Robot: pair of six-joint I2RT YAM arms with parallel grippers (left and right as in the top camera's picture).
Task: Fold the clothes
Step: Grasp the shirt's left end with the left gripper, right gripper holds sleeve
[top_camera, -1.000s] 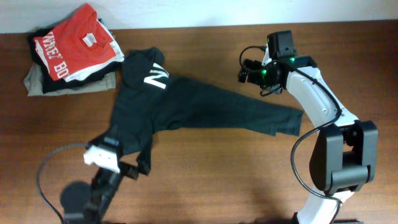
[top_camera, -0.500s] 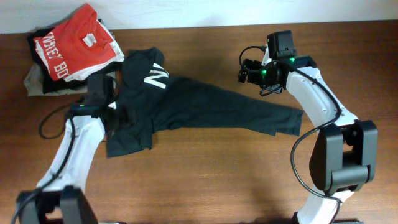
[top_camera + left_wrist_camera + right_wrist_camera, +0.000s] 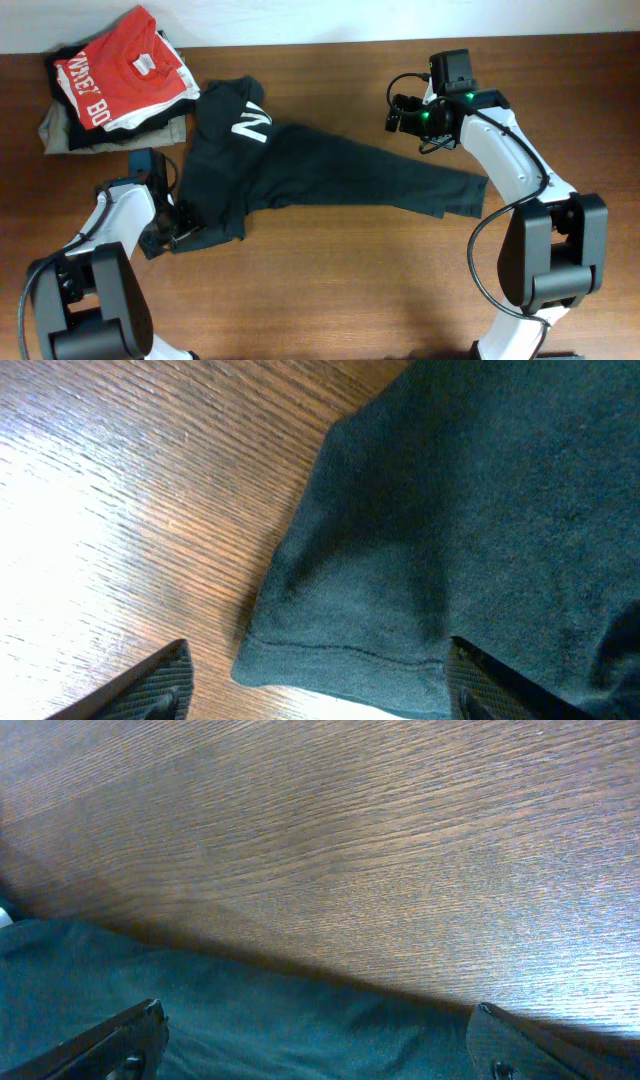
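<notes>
A dark teal long-sleeved shirt [image 3: 300, 170] with white lettering lies spread across the table, one sleeve stretching right. My left gripper [image 3: 172, 236] is open at the shirt's lower-left corner. In the left wrist view the hemmed corner [image 3: 340, 660] lies between the two fingertips [image 3: 150, 685] of the left gripper [image 3: 320, 695]. My right gripper [image 3: 398, 112] is open and hovers just past the shirt's far edge. In the right wrist view the right gripper [image 3: 330, 1055] is over the dark cloth [image 3: 250, 1020], holding nothing.
A stack of folded clothes [image 3: 110, 85] with a red shirt on top sits at the far left corner. The wooden table [image 3: 330, 280] shows bare in front of the shirt. A wall runs along the back edge.
My left arm has swung toward the table's front, from the shirt's upper-left part to its lower-left corner. The shirt's lower-left part has not moved. The right arm has not moved.
</notes>
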